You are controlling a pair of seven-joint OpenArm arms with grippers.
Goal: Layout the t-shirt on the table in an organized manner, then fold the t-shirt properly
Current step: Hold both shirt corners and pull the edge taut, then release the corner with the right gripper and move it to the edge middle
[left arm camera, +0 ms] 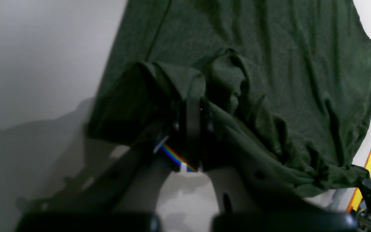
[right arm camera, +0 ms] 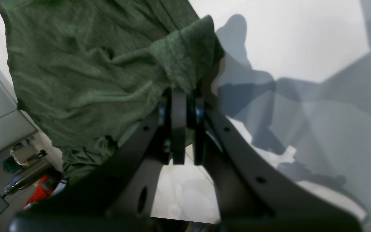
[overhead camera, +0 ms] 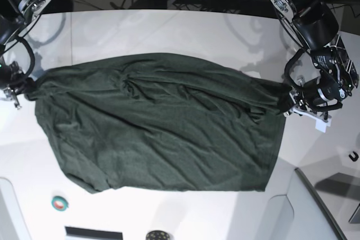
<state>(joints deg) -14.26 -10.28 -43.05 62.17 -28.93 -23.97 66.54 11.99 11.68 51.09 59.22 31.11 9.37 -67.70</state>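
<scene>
My left tool is clamped on a bunched corner of the t-shirt, and my right tool is pinched shut on the opposite corner. In the base view they sit at the right and left ends of the cloth, so I judge the grip is meant to stretch the shirt sideways and pull its wrinkles flat. The shirt lies spread across the middle of the white bench, its far edge drawn taut between my tools and the near part fanned out, creased diagonally. Laying out looks well along; folding has not begun.
</scene>
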